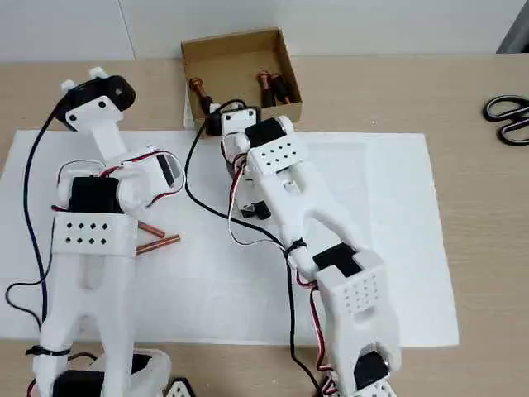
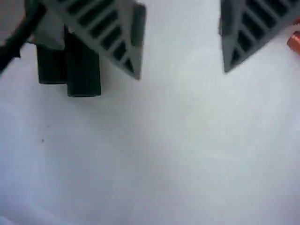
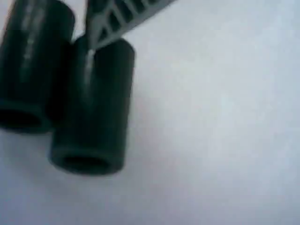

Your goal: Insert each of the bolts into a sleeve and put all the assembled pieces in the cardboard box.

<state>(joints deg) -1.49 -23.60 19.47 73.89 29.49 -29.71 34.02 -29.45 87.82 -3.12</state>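
On the white paper sheet [image 1: 388, 248], two black cylindrical plastic sleeves [image 3: 89, 108] lie side by side, close under the right tool [image 3: 108, 23]; whether it is spread or closed I cannot tell. Two copper-coloured metal bolts [image 1: 157, 241] lie near the left tool [image 2: 182, 70], which is spread and empty. Assembled pieces [image 1: 273, 87] sit in the brown cardboard box [image 1: 192, 51]. I'd say another pairing is starting, and the next move calls for gripping one sleeve and one bolt.

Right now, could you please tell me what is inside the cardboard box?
Bolts seated in dark sleeves lie in the box: one at its left wall, more at the right. An arm covers part of the near edge, hiding anything there.
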